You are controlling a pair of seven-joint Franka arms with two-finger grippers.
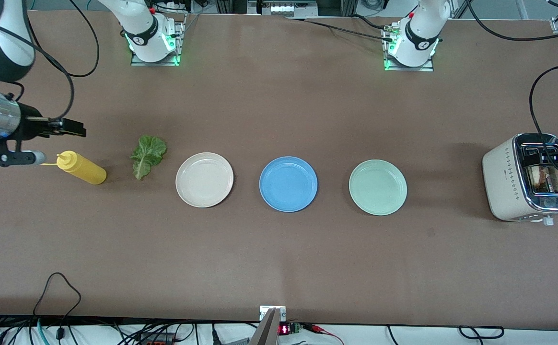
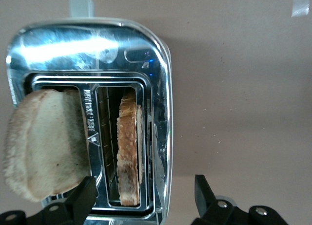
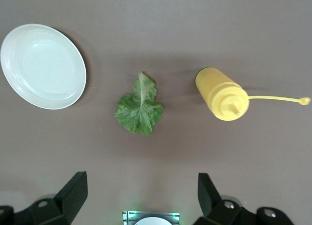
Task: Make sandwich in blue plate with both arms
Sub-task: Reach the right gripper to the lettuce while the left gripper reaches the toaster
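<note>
The blue plate (image 1: 288,184) lies empty in the middle of the table. A green lettuce leaf (image 1: 148,154) (image 3: 139,109) lies flat toward the right arm's end. Two bread slices stand in the toaster (image 1: 504,177) (image 2: 73,45) at the left arm's end. One slice (image 2: 44,142) sticks up and leans out of its slot; the other slice (image 2: 129,152) sits deep in its slot. My left gripper (image 2: 143,196) hangs open just over the toaster, its fingers either side of the deep slice's slot. My right gripper (image 3: 141,193) is open and empty, high over the table beside the lettuce.
A yellow squeeze bottle (image 1: 82,168) (image 3: 223,94) stands upright beside the lettuce. A cream-white plate (image 1: 204,179) (image 3: 43,65) and a pale mint-green plate (image 1: 377,187) flank the blue one. A black cable runs over the toaster to my left gripper.
</note>
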